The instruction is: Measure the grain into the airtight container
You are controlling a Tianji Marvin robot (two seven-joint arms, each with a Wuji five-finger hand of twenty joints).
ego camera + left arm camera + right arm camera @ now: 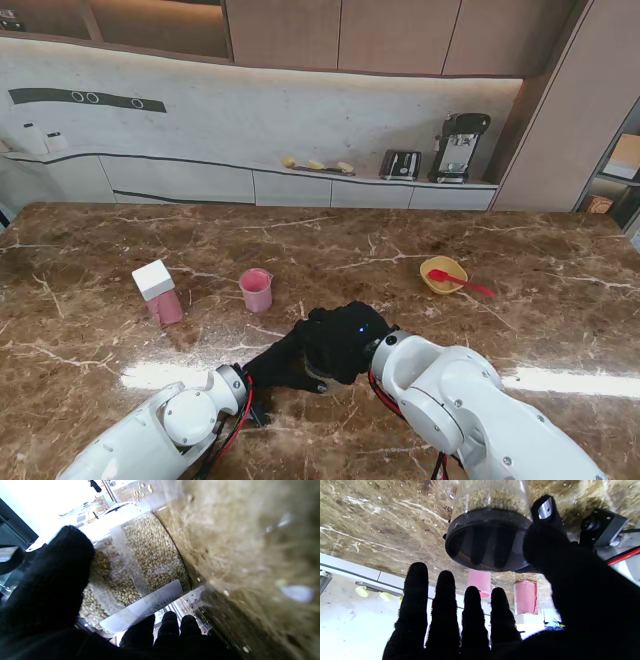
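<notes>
Grain jar (140,562) gripped in left hand (275,365), lid (487,540) on.
Jar stands at surface's near edge, mid-width; right hand (345,340) open, fingers (445,615) spread just over the black lid, not gripping. Farther, toward left edge: pink cup (256,290) & white-lidded pink container (158,292). Far right: yellow bowl (443,273) w/ red spoon (460,283). Looks early: nothing measured yet.

Left robot hand (283,362) seemingly clasped; right robot hand (345,340) fingers spread.
</notes>
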